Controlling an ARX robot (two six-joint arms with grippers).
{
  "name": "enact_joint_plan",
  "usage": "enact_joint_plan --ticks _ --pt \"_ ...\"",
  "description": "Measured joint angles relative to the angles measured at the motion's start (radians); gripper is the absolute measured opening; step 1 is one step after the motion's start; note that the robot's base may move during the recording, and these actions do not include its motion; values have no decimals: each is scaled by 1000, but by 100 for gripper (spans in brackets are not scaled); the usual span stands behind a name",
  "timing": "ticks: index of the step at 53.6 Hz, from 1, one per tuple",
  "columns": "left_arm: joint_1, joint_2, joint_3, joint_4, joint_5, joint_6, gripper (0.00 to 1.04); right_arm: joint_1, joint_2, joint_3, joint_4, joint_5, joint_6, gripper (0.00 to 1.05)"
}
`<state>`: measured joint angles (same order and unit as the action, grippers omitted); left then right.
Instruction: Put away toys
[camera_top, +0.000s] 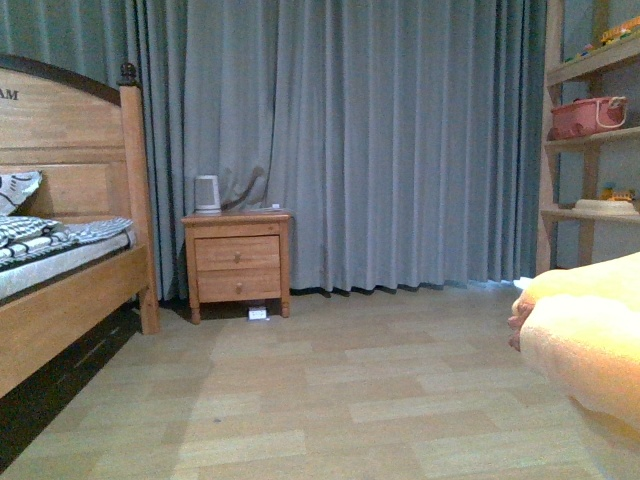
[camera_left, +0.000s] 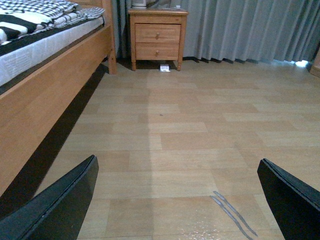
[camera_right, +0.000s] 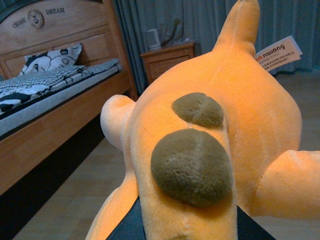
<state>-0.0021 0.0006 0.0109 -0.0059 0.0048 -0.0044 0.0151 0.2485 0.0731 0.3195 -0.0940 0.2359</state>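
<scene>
The plush toy (camera_right: 210, 100) is big, soft and fuzzy, and its color is orange like a ripe peach. It has two round brown patches, one large and one small, each with a seam down the middle. A pointed ear sticks up, and a small paper tag (camera_right: 277, 54) with printed letters hangs beside the ear. The right claw (camera_right: 186, 215) holds the toy. Its black fingers (camera_right: 125, 227) press in on both sides of the fluffy body, which fills about half of the right wrist view. In the front view the toy (camera_top: 590, 330) shows at the right edge as a pale, puffy lump above the floor (camera_top: 330, 400). The left claw (camera_left: 177, 161) is spread wide, with its two flat black fingers (camera_left: 65, 200) far apart and only the floor showing between them. The floor is made of smooth, light brown wooden planks. A wooden bed (camera_top: 60, 290) with checked bedding stands on the left. Next to it is a small wooden nightstand (camera_top: 238, 255) with two drawers. Behind them hangs a long grey curtain (camera_top: 400, 140) with soft folds.
</scene>
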Motion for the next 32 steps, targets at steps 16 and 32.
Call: enact_joint_plan --ticks 16,32 --pt "0 0 0 0 -5 0 99 1 0 0 0 -11 0 17" --pt "0 0 0 0 -5 0 99 1 0 0 0 -10 0 17"
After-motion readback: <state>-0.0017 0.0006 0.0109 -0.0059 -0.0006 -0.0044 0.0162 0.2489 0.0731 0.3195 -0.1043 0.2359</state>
